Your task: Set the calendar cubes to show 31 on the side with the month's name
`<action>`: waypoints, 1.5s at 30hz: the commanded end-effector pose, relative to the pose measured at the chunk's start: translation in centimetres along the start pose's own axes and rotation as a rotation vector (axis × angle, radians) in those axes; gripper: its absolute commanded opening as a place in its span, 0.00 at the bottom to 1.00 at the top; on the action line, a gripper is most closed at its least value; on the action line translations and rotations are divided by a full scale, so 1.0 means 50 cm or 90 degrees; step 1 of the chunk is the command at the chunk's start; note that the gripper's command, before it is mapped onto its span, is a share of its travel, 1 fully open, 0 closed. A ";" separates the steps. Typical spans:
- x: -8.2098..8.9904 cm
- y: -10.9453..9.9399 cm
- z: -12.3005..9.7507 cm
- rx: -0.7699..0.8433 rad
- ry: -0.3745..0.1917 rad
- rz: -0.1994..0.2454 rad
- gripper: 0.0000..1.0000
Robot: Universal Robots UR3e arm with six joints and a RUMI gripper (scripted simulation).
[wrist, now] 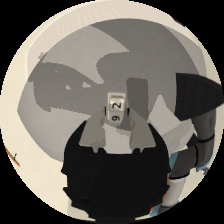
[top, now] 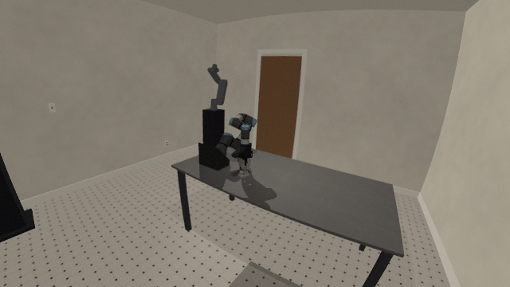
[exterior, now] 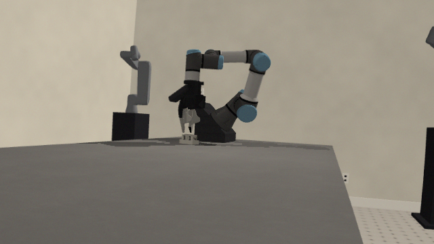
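The small pale calendar [exterior: 189, 139] stands on the dark table in front of the arm's base, with two digit cubes side by side in its tray. In the wrist view the cubes [wrist: 115, 112] show a 2 and a 9 on their top faces. In the exterior view the front faces are too small to read for sure. My gripper [exterior: 188, 129] points straight down and hovers just above the cubes, apart from them. Its fingers stand partly open with nothing between them. It also shows in the top view [top: 244, 165], with the calendar [top: 244, 173] below it.
The arm's black base block [exterior: 213, 130] stands right behind the calendar. A second grey arm on a black pedestal [exterior: 130, 125] stands at the table's far left. The table edge runs along the right [exterior: 342, 183].
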State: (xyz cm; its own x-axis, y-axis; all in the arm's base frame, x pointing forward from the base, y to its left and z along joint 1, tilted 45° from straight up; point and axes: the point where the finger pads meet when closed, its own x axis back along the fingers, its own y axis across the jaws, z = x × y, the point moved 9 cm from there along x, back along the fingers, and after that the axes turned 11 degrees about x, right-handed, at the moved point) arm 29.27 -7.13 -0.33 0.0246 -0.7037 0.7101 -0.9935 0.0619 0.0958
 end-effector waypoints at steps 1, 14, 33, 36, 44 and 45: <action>0.000 -0.001 0.001 0.000 0.001 0.001 0.28; -0.028 -0.001 0.001 0.000 0.001 0.001 0.28; -0.053 -0.001 0.001 0.000 0.001 0.001 0.28; -0.053 -0.001 0.001 0.000 0.001 0.001 0.28; -0.053 -0.001 0.001 0.000 0.001 0.001 0.28; -0.053 -0.001 0.001 0.000 0.001 0.001 0.28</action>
State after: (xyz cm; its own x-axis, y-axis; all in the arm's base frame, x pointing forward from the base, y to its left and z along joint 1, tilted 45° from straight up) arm 29.21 -5.21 -2.27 0.0247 -0.7037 0.7101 -0.9935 0.0619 0.0959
